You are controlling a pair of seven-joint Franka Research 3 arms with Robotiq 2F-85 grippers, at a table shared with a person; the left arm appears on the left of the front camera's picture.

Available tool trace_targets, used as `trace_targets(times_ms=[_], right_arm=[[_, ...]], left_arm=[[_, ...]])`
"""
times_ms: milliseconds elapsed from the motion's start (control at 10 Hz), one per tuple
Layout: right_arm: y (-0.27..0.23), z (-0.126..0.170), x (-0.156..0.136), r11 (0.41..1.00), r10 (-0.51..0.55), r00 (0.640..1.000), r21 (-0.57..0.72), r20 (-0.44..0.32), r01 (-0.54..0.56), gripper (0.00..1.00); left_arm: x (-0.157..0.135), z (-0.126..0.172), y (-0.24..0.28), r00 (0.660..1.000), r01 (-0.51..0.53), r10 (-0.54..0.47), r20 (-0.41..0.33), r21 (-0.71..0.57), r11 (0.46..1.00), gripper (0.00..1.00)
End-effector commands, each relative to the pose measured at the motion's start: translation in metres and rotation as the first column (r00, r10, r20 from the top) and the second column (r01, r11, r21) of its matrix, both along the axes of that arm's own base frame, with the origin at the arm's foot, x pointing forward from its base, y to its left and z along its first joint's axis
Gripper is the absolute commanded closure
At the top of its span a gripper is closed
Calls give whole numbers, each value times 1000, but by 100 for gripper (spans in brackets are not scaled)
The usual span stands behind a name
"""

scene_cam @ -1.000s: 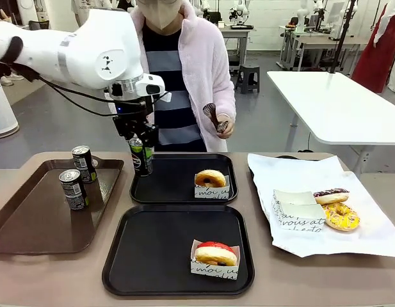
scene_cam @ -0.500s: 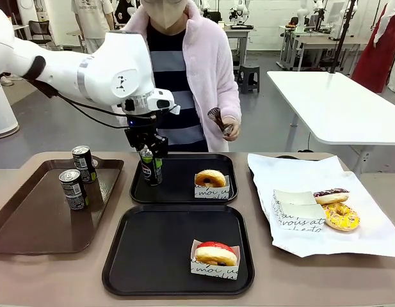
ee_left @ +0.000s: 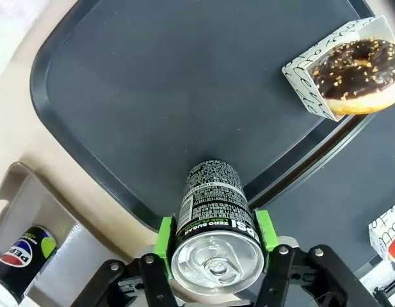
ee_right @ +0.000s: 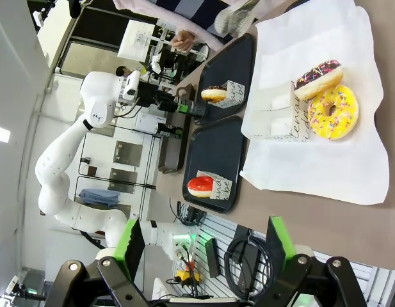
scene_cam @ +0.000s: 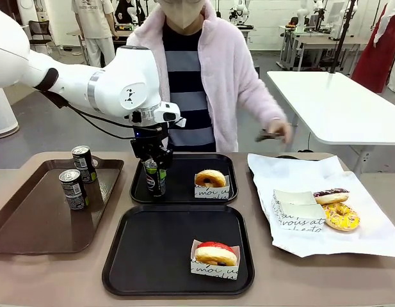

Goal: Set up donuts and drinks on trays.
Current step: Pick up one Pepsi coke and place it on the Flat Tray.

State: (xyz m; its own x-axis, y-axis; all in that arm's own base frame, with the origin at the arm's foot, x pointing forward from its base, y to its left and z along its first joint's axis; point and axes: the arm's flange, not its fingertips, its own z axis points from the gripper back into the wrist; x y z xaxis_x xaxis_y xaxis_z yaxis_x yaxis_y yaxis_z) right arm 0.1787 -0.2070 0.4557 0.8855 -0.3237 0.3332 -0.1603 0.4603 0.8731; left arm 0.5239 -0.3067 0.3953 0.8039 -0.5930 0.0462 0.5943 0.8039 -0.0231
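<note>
My left gripper (scene_cam: 154, 167) is shut on a dark drink can (scene_cam: 154, 178) that stands upright in the left part of the far black tray (scene_cam: 181, 192). In the left wrist view its green pads (ee_left: 166, 238) press both sides of the can (ee_left: 213, 211). On the same tray a donut (scene_cam: 210, 177) sits in a white paper holder. The near black tray (scene_cam: 152, 249) holds a red-glazed donut (scene_cam: 216, 254) in its holder. My right gripper (ee_right: 205, 246) is open and holds nothing, high above the table's right end.
A brown tray (scene_cam: 31, 224) at the left carries two more cans (scene_cam: 84, 164) (scene_cam: 73, 189). White paper (scene_cam: 363, 236) at the right bears a chocolate donut (scene_cam: 331, 196), a yellow sprinkled donut (scene_cam: 341, 217) and paper holders (scene_cam: 298, 211). The person's hand (scene_cam: 278, 132) hovers over the paper's far edge.
My left arm carried the can rightwards and down until it stood on the far tray. The person's hand swung right, towards the paper.
</note>
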Motion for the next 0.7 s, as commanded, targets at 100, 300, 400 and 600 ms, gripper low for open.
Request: trace_targets(times_ms=[100,300,400,600], right_arm=[[-1,1,2,1000,-2,1000,20,25,2,0],[-1,1,2,1000,-2,1000,20,25,2,0],[-1,1,2,1000,-2,1000,20,25,2,0],[-1,1,2,1000,-2,1000,20,25,2,0]], left_arm=[[-3,6,0,999,6,-6,43,6,1000,0],[-4,9,1,999,16,-16,41,-2,1000,0],[-5,15,3,999,16,-16,49,-11,1000,0],[-7,24,7,998,21,-20,68,-20,1000,0]])
